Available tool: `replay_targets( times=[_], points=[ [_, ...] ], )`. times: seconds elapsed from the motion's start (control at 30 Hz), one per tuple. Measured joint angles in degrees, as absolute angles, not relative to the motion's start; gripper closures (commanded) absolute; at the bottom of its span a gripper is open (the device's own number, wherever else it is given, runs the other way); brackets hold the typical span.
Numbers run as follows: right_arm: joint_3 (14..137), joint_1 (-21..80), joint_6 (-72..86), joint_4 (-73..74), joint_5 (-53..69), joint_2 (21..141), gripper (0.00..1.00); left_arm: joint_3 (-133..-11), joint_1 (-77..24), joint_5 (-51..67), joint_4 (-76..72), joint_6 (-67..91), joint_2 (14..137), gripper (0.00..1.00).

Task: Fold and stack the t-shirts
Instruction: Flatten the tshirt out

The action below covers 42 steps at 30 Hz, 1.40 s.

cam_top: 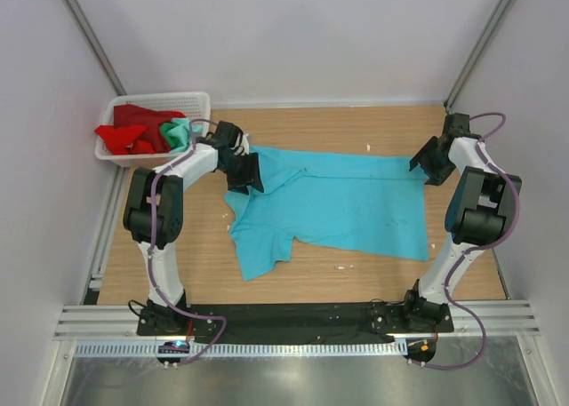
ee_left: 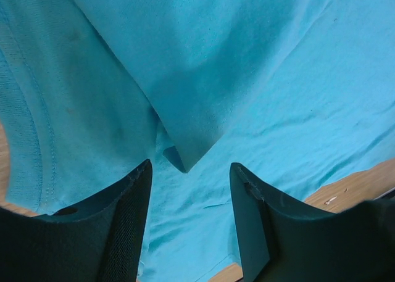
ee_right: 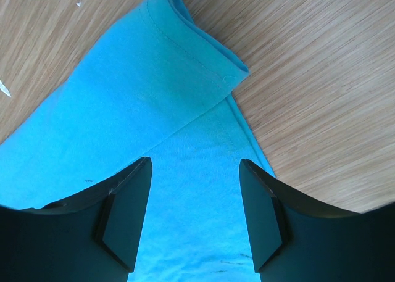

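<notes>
A white mesh basket [cam_top: 203, 96] sits in the far left corner of the tabletop [cam_top: 356, 126], to the left of the left claw [cam_top: 244, 171] and just beyond it. In it lie a crumpled red t-shirt [cam_top: 132, 131] and, on the side nearer that claw, a bunched mint green t-shirt [cam_top: 180, 133].

The left claw hangs over the left end of the turquoise t-shirt [cam_top: 347, 202]. Seen from the left wrist, the left claw [ee_left: 191, 171] stands open, and its two dark fingers [ee_left: 133, 208] are apart with nothing clamped between them. A folded corner [ee_left: 185, 149] of the turquoise t-shirt [ee_left: 290, 103] lies just ahead of the gap. Cloth fills almost everything under and beyond this claw, and a strip of bare tabletop [ee_left: 364, 183] shows to its right.

The turquoise t-shirt spreads flat between the two claws. One sleeve [cam_top: 262, 255] points toward the near edge, below the left claw.

The right claw [cam_top: 427, 164] hovers at the far right corner of the shirt. From the right wrist, the right claw [ee_right: 194, 171] is also open, with its fingers [ee_right: 126, 214] wide and holding nothing. The turquoise t-shirt [ee_right: 111, 115] passes beneath the gap. A hemmed fold [ee_right: 203, 53] lies ahead of this claw, and bare tabletop [ee_right: 308, 78] is to its right.
</notes>
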<state>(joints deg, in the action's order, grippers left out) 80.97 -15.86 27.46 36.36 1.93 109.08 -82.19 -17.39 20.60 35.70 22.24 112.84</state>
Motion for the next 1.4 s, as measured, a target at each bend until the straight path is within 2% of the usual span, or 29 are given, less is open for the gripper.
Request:
replay_targets(
  times=[1.13, 1.4],
  points=[
    [79.11, -15.86, 27.14, 35.55, 3.01, 108.47, 0.36, -79.40, -18.68, 23.14, 29.78, 20.05, 112.86, 0.49],
    [78.98, -15.86, 27.14, 35.44, 3.18, 108.47, 0.36, -77.58, -18.70, 23.05, 29.80, 20.05, 112.86, 0.54]
  ],
)
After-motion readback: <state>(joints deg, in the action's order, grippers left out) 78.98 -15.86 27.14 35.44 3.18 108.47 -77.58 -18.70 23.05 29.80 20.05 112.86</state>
